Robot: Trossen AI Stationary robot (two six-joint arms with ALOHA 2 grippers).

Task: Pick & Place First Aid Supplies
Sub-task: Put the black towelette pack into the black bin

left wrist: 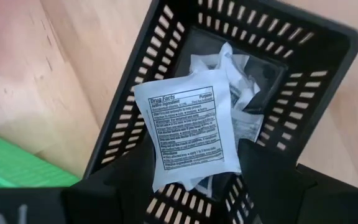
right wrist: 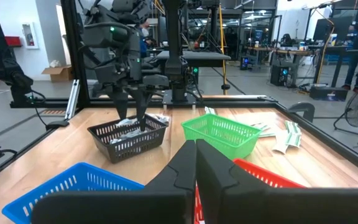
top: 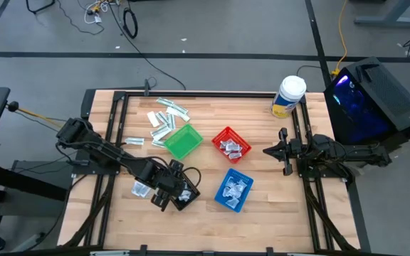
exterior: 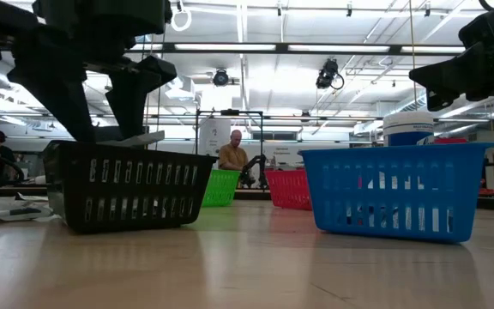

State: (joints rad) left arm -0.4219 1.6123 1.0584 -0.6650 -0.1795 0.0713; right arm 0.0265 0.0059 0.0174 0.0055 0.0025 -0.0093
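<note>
Two arms are present: the left gripper (top: 171, 190) hangs over the black basket (top: 184, 193) at the table's (top: 262, 213) near-left area, its fingers (left wrist: 272, 180) partly spread and pinching one squarish white sachet (left wrist: 188, 127) printed with drug facts, held just above the rim over other packets (left wrist: 244, 93) lying inside. Loose strips (top: 164, 121) lie on the table beyond the green basket (top: 182, 141), while the red basket (top: 230, 144) and blue basket (top: 232, 189) each contain sachets. Right gripper (top: 275, 150) waits raised at the table's right side beside the tub (top: 289, 96), its fingers (right wrist: 194, 165) pressed together and empty.
</note>
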